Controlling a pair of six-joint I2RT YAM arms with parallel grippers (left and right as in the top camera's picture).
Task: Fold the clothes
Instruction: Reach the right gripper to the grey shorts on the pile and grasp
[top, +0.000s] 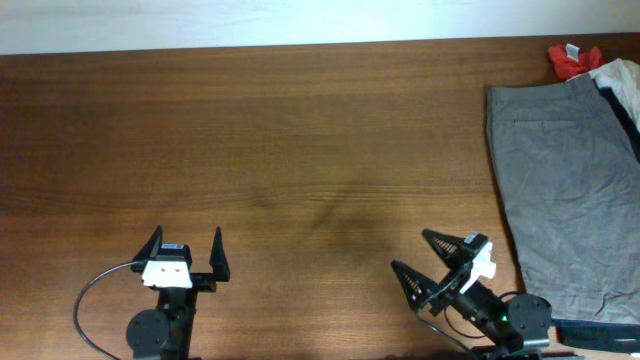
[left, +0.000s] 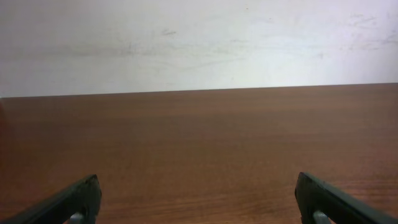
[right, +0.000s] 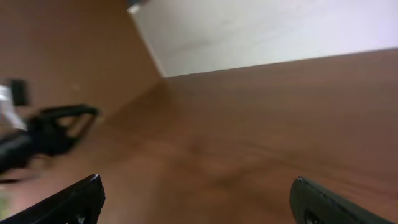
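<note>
Broadly, the view is filled by a brown wooden table (top: 280, 130). A pair of wrinkled mid-grey cotton shorts (top: 560, 190) is laid flat at its right side, with a dark navy garment (top: 628, 115) glimpsed beneath. Near the front edge, the left gripper (top: 187, 240) and right gripper (top: 410, 251) are held spread apart, clasping nothing. A small crumpled red cloth (top: 570, 62) is seen far right.

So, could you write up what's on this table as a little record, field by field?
Surface: brown wooden table
Clothes: wrinkled grey shorts, spread flat at the right edge, unfolded
Beside them: red item at the top right corner; dark garment mostly out of view
Left gripper: open, holding nothing
Right gripper: open, holding nothing, angled, apart from the shorts
Folding: not yet started
</note>
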